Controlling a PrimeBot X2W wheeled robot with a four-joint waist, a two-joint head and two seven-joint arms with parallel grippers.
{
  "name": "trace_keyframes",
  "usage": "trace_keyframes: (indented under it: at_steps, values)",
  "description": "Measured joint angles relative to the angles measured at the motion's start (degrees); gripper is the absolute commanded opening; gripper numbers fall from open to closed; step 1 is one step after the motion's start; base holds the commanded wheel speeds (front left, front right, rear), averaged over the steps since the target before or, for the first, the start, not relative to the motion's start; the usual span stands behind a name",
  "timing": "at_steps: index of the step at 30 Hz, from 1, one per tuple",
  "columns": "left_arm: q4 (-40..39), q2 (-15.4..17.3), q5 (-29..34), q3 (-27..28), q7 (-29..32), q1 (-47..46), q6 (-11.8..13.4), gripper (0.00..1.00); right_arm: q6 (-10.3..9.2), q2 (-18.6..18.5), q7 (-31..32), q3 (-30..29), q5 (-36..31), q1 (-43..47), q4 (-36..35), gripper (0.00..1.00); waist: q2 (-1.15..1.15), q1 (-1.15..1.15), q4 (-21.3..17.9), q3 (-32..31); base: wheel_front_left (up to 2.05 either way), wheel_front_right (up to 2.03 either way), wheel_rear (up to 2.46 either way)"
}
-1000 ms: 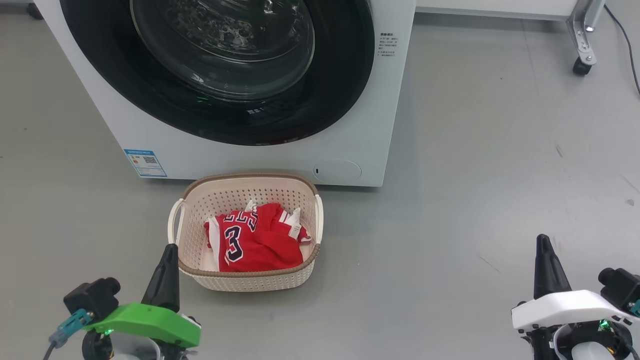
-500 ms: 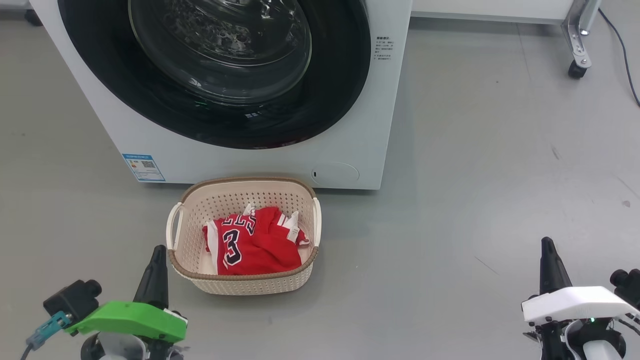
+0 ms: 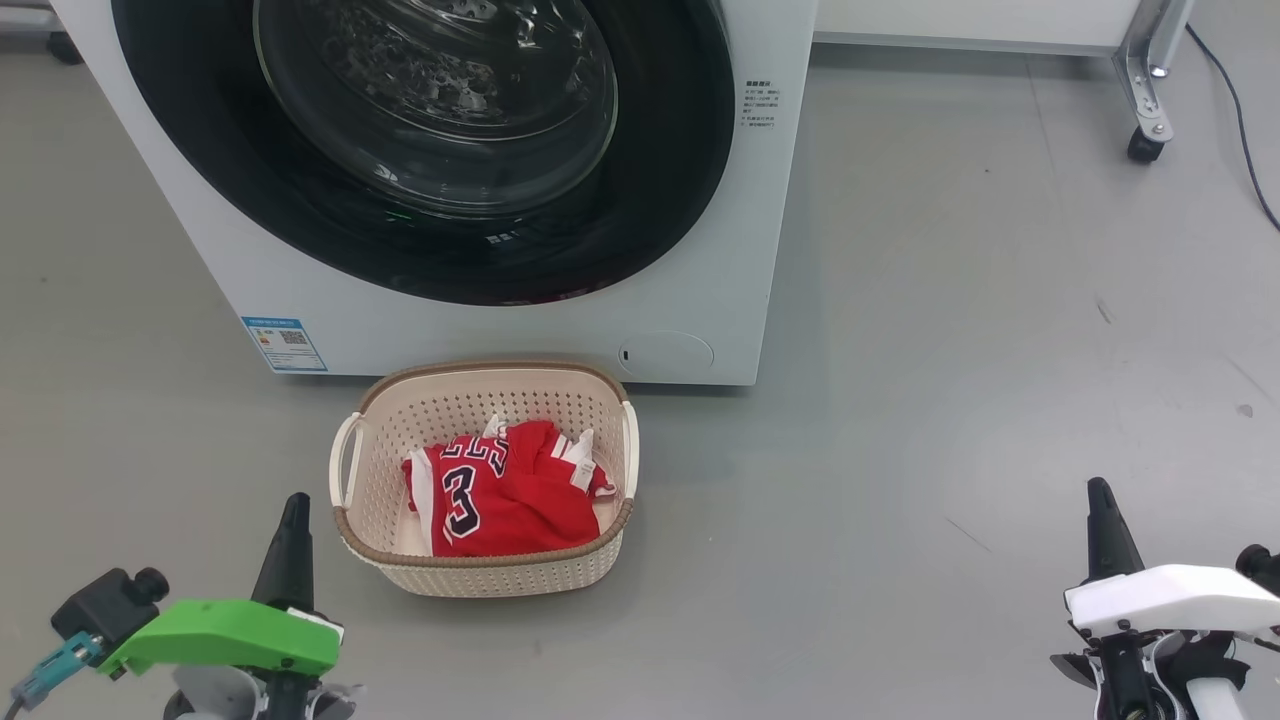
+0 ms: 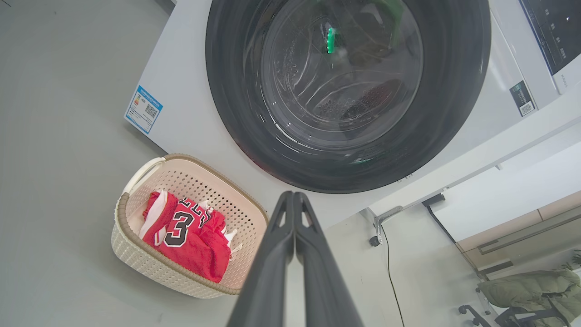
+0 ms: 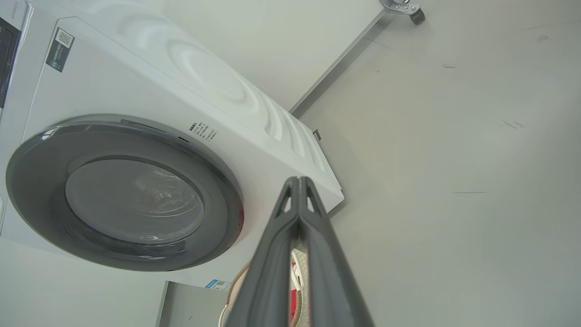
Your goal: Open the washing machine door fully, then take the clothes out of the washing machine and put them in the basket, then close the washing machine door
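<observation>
The white washing machine [image 3: 500,335] stands ahead with its round black-ringed door [image 3: 420,150] shut flat against the front; the door [image 4: 345,91] also shows in the left wrist view and the door [image 5: 122,190] in the right wrist view. On the floor in front sits the cream basket [image 3: 480,560] holding red jersey clothes [image 3: 500,490] with a dark number. My left gripper [image 3: 293,500] is shut and empty, just left of the basket. Far to the right, my right gripper [image 3: 1098,487] is shut and empty over bare floor.
A metal frame leg on a caster [image 3: 1142,145] stands at the back right, with a black cable [image 3: 1235,100] running past it. Grey floor [image 3: 950,350] stretches to the right of the machine. A blue label [image 3: 283,343] marks the machine's lower left corner.
The head camera has tilted, so the whole scene sits lower in view. Both grippers have moved slightly apart, the left one away from the basket's rim. Basket and clothes are unmoved.
</observation>
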Motion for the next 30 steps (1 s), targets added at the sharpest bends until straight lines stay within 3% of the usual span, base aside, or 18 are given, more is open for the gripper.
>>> trace_keyframes:
  at_steps: [30]
  values:
    - [-0.5,0.0,-19.3,5.1,5.3,0.0,0.0,0.00,2.03,0.5,5.9,-3.6,21.4,-2.7,2.9,0.00,0.00,0.00,-0.8,-1.3,0.00,0.00,0.00]
